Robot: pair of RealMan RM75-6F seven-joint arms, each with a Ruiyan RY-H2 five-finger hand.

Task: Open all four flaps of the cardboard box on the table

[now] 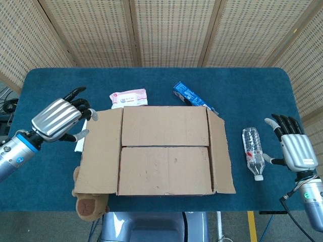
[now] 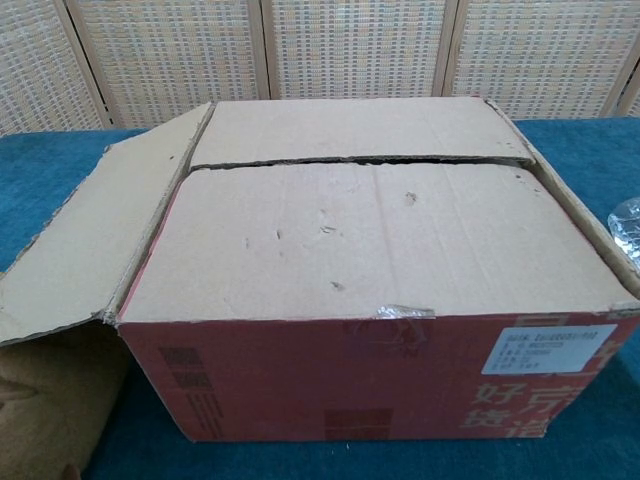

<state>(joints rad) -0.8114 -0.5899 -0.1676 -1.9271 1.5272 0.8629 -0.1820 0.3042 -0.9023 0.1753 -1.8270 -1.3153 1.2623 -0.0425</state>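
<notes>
The cardboard box (image 1: pixel 166 151) sits mid-table, with red printed sides in the chest view (image 2: pixel 370 370). Its left flap (image 1: pixel 100 151) is folded outward and lies nearly flat, also seen in the chest view (image 2: pixel 90 240). The right flap (image 1: pixel 221 154) hangs outward too. The far flap (image 1: pixel 164 126) and near flap (image 1: pixel 164 170) still lie closed over the top. My left hand (image 1: pixel 58 118) hovers by the left flap's far corner, fingers spread, holding nothing. My right hand (image 1: pixel 295 148) waits open at the table's right edge. Neither hand shows in the chest view.
A brown plush toy (image 1: pixel 87 205) lies partly under the left flap. A white card (image 1: pixel 79 143) lies near my left hand. A pink packet (image 1: pixel 128 97) and blue packet (image 1: pixel 191 96) lie behind the box. A plastic bottle (image 1: pixel 253 157) lies between box and right hand.
</notes>
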